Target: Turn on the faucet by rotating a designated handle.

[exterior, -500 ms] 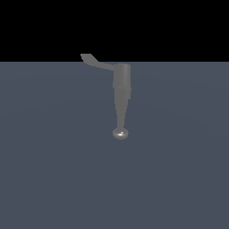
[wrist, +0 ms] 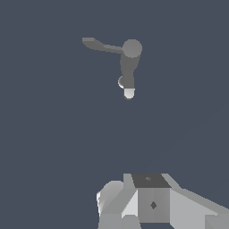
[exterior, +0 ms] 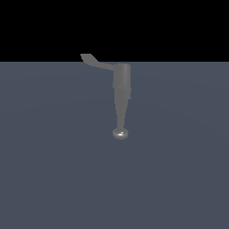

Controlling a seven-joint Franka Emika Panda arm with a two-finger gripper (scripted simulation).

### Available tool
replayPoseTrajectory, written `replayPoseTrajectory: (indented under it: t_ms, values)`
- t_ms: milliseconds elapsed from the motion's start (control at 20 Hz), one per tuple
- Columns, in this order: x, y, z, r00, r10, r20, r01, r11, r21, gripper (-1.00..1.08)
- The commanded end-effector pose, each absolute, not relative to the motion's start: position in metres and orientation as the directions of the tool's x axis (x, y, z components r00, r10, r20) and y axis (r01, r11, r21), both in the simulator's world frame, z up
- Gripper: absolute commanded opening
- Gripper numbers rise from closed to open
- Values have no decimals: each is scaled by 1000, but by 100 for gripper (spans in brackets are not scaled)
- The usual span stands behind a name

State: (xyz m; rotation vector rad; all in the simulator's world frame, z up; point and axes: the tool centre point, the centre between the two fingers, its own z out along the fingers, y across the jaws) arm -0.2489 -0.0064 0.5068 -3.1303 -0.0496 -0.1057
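Observation:
The grey faucet [exterior: 121, 85] stands on the flat slate floor. Its cylindrical body narrows into a long spout that ends in a shiny rounded tip [exterior: 120, 133]. The thin curved handle [exterior: 95, 62] juts from the top of the body toward the exterior view's left, its flattened paddle end outermost. The wrist view looks down on the faucet [wrist: 131, 49], with the handle [wrist: 100, 44] sticking out sideways and the spout tip [wrist: 129, 92] below the body. The gripper fingers show at the bottom of the wrist view, and nothing touches the handle.
White and grey blocky robot parts [wrist: 152, 201] fill the lower edge of the wrist view, well apart from the faucet. The slate floor [exterior: 53, 170] runs back to a black band in the exterior view.

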Motion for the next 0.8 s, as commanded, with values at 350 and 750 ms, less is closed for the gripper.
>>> replayPoseTrajectory:
  t_ms: [350, 750]
  values:
    - [-243, -4, 507, 997, 12, 70, 13, -1000, -19, -100]
    - [-223, -1, 502, 995, -82, 59, -79, -996, -49, -100]
